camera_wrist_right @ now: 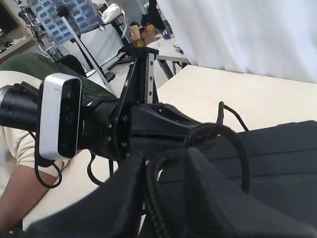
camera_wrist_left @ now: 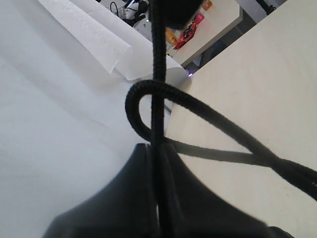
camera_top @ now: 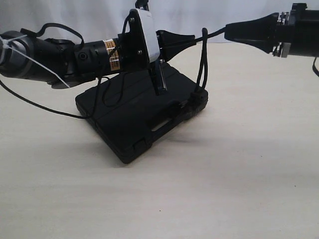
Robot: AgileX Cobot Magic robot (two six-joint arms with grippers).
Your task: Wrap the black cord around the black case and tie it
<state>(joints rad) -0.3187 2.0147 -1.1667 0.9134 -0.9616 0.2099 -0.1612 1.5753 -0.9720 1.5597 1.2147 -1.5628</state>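
Observation:
The black case (camera_top: pixel 144 117) lies flat on the pale table, handle slot toward the front. The black cord (camera_top: pixel 202 64) hangs as a loop from above down to the case's right corner. My left gripper (camera_top: pixel 193 39) reaches over the case from the left. In the left wrist view it (camera_wrist_left: pixel 157 148) is shut on the cord (camera_wrist_left: pixel 157 74), which curls into a loop just past the fingertips. My right gripper (camera_top: pixel 227 33) comes in from the right, tip to tip with the left. In the right wrist view it (camera_wrist_right: pixel 167 158) stands open, the cord (camera_wrist_right: pixel 154 198) lying against one finger.
A white curtain (camera_top: pixel 99 15) backs the table (camera_top: pixel 224 189). In the right wrist view, a person's arm (camera_wrist_right: pixel 15 198) rests at the table's side. Racks and clutter (camera_wrist_right: pixel 64 20) stand beyond. The left arm's white camera (camera_wrist_right: pixel 59 116) faces the right gripper.

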